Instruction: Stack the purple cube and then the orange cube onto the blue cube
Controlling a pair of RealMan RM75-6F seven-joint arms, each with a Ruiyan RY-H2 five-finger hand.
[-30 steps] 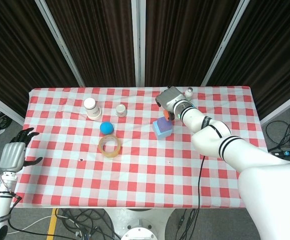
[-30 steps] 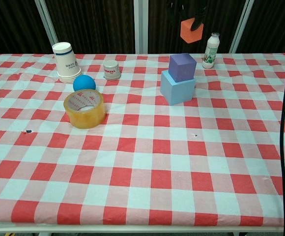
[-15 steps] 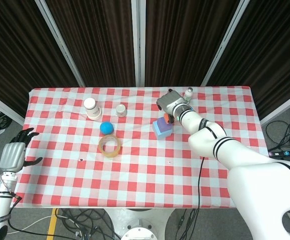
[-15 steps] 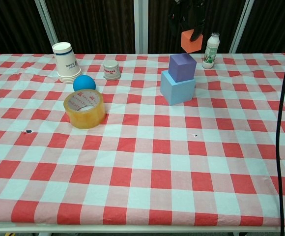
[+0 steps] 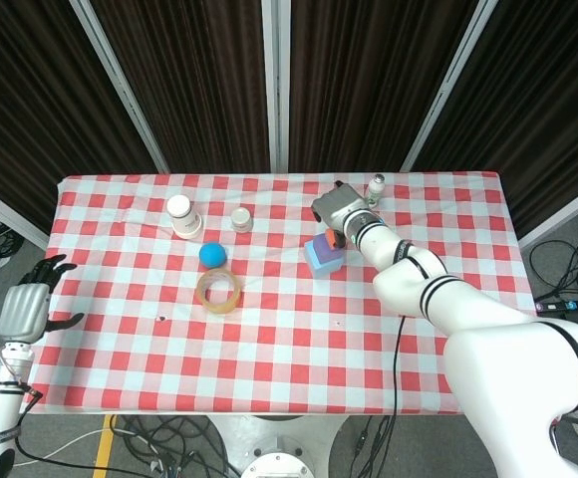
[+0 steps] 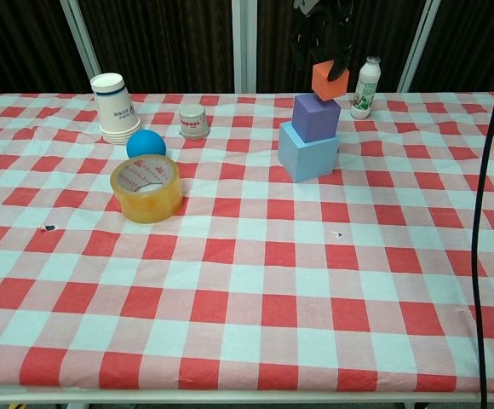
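The right hand (image 6: pixel 324 34) hangs over the far middle of the table, its dark fingers (image 6: pixel 342 58) wrapped around the orange cube (image 6: pixel 330 79). From the chest view the orange cube sits right at the top of the purple cube (image 6: pixel 316 117); whether the two touch or a thin gap is left between them cannot be told. The orange cube leans slightly and is set a little toward the far right corner of the purple one rather than square over it. In the head view the hand (image 5: pixel 331 207) is just beyond the stack, with the purple and blue cubes in plain sight and part of the orange (image 5: pixel 330 237) one showing by the fingers.

The purple cube stands on the blue cube (image 6: pixel 307 150), turned a bit against it, and the blue cube rests on the red-and-white checked tablecloth (image 6: pixel 255 281).

Just behind and to the right of the stack stands a small white bottle (image 6: pixel 364 88) with a green label. Off to the left lie a roll of clear yellowish tape (image 6: pixel 146 188), a blue ball (image 6: pixel 146 143) just behind it, a stack of paper cups (image 6: pixel 115 107) upside down, and a small white cup (image 6: pixel 193 121), also upside down.

The left hand (image 5: pixel 25 307) hangs off the left edge of the table, holding nothing, fingers spread.
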